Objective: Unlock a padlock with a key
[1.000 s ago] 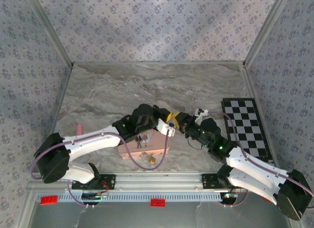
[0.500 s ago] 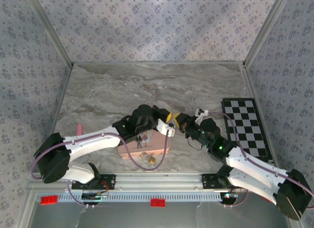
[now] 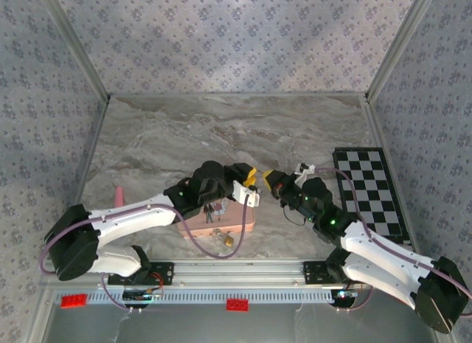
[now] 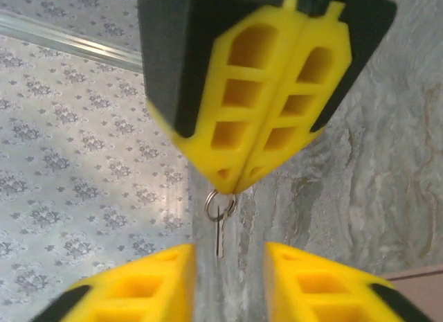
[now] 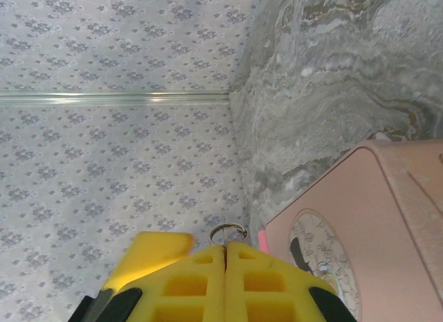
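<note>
My right gripper is shut on the ring of the tiny silvery key. The ring pokes out above its fingertips. In the left wrist view the key hangs blade-down from those closed yellow fingers. My left gripper is open, one fingertip on each side of the key's blade without touching it. Seen from above, both grippers meet tip to tip above the far edge of the pink tin. The small brass padlock lies at the tin's near edge.
A checkerboard mat lies at the right side of the marble table. A small pink object stands near the left wall. In the right wrist view the pink tin's lid sits just right of my right fingers. Patterned walls enclose three sides.
My left gripper has opened and let go of the key, and its arm has shifted slightly left. My right gripper has closed on the key ring.
</note>
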`<state>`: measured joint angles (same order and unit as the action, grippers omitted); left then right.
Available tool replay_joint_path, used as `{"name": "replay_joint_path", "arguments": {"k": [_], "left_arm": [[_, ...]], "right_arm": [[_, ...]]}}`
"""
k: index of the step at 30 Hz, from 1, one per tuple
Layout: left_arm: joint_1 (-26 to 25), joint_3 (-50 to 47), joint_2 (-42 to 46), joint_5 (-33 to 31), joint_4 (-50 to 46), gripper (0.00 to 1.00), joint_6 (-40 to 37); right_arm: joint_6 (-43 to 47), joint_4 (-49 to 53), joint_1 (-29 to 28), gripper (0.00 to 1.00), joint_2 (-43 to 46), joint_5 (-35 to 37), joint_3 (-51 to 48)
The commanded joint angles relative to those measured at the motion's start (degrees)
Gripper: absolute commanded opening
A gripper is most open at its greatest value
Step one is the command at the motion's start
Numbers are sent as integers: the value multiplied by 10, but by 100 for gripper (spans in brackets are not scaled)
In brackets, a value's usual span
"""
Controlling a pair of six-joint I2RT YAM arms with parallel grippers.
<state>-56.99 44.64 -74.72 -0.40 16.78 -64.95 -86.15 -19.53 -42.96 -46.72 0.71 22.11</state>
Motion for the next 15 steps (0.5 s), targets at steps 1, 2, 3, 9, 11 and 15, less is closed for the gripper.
{"name": "replay_joint_path", "arguments": {"k": [1,2,3,9,11,15], "left_arm": [[11,-2,43,31,26,41,129],[19,-8,60,37,35,44,185],[29,-18,76,44,47,46,234],[115,-27,148,92,30,49,635],[137,-19,145,120,9,49,723],[161,-17,124,161,8,48,867]], "right_arm": [[58,35,12,0,14,1,20],[77,39,17,0,17,-5,23],[93,35,21,0,19,-10,24],[158,-21,44,0,15,-55,11],[172,-50,44,0,10,-61,6],[198,-103,39,0,-8,-75,4]]}}
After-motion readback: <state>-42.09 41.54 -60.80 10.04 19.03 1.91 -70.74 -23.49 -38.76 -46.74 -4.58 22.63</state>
